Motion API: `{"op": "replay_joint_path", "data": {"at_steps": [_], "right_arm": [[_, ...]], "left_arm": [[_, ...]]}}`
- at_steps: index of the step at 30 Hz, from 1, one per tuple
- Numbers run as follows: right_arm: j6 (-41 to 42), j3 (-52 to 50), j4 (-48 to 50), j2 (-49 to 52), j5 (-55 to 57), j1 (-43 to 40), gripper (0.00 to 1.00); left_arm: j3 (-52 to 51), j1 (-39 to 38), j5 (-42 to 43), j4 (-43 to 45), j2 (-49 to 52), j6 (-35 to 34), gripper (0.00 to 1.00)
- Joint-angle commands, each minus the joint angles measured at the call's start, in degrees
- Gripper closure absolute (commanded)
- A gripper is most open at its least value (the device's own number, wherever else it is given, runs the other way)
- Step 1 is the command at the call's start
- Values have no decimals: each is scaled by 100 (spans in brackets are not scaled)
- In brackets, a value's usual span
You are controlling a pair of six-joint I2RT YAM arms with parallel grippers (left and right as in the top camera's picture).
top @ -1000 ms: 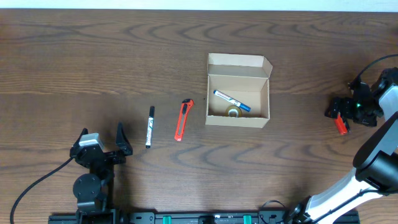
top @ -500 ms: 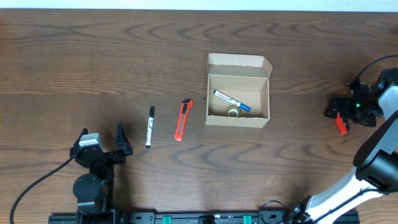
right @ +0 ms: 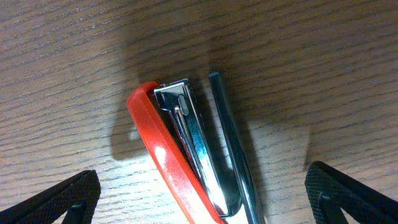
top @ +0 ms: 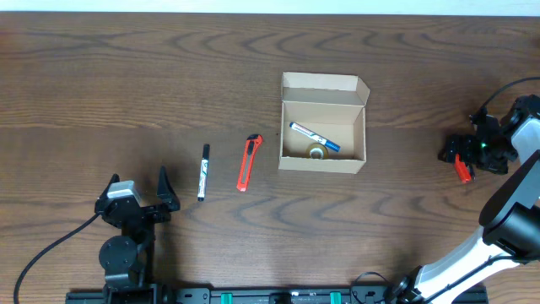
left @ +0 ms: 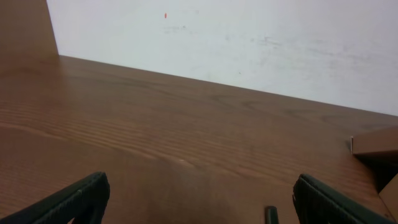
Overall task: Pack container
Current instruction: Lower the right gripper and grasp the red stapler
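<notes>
At far right of table, right gripper [top: 471,153] hovers low over red stapler [right: 180,155], fingers spread wide, nothing held. Left gripper [top: 139,194] parked near front edge, fingers apart, empty. Box [top: 323,162] at table centre, lid open, well apart from stapler. Risk: stapler lies slanted between fingers; off-centre closure could pivot it or let glossy top slip out.

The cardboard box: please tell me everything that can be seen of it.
The box is small, rectangular, plain tan cardboard. It stands open on the wooden table, flap lid folded back on the far side. Inside lie a blue marker, set diagonally, and a small roll. Nothing else touches it.
</notes>
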Motion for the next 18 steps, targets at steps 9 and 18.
{"op": "replay_joint_path", "data": {"at_steps": [9, 18], "right_arm": [[92, -122, 20, 94, -87, -20, 1], [120, -164, 63, 94, -87, -20, 4]], "left_arm": [[-103, 24, -22, -249, -39, 0, 5], [-103, 24, -22, -249, -39, 0, 5]]}}
